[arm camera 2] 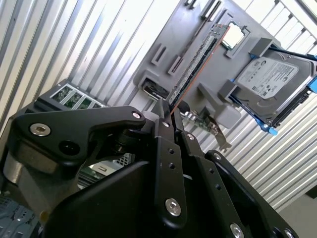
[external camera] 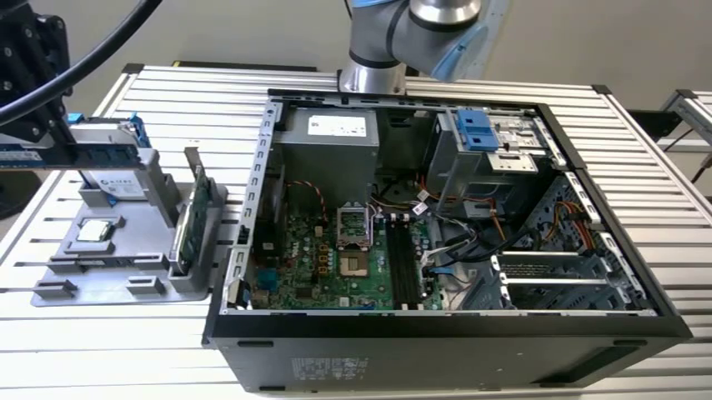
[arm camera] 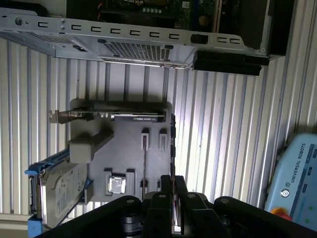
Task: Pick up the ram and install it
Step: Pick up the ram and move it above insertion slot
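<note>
My gripper (external camera: pixel 50 137) hangs at the exterior view's far left, above the grey parts tray (external camera: pixel 122 275), shut on the ram (external camera: pixel 106 154). The ram is a thin blue stick with black chips, held level and clear of the tray. In both wrist views it shows edge-on, as a thin strip (arm camera 2: pixel 195 64) (arm camera: pixel 172 148) running out from between the closed black fingers (arm camera 2: pixel 166 129) (arm camera: pixel 161 203). The open computer case (external camera: pixel 445 325) lies at the exterior view's right, and its motherboard's long black memory slots (external camera: pixel 403 267) are bare.
On the tray stand a green circuit card (external camera: pixel 200 217) on edge, a silver hard drive (external camera: pixel 117 182) in a blue bracket and a small square chip (external camera: pixel 95 232). The case's metal side wall (external camera: pixel 258 192) rises beside the tray. A pendant (arm camera: pixel 297 178) lies on the slatted table.
</note>
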Controlling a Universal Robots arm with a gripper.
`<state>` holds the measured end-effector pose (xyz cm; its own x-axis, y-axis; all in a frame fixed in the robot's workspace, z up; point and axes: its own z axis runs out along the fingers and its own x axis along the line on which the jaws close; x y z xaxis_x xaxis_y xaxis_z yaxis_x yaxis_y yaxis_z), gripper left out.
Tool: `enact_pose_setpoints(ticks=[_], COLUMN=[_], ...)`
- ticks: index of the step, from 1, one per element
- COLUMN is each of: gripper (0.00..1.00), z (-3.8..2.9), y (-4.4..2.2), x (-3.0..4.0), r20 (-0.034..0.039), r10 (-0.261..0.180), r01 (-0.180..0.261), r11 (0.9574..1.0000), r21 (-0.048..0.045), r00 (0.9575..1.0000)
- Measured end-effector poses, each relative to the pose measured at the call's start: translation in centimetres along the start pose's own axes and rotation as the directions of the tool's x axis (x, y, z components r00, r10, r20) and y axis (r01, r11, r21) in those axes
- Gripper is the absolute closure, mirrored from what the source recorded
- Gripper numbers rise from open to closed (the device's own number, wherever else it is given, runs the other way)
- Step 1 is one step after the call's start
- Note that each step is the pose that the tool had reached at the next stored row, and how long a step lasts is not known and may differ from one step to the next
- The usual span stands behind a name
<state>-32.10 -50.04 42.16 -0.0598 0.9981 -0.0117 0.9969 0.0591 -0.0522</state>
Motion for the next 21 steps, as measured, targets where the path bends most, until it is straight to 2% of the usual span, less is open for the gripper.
enact_pose_setpoints(ticks=[21], gripper=[1.00], z=[-0.04], y=[0.88], x=[-0.06], r20=[0.0000], r10=[0.000], r01=[0.000], r11=[1.0000], r21=[-0.0001], r00=[1.0000])
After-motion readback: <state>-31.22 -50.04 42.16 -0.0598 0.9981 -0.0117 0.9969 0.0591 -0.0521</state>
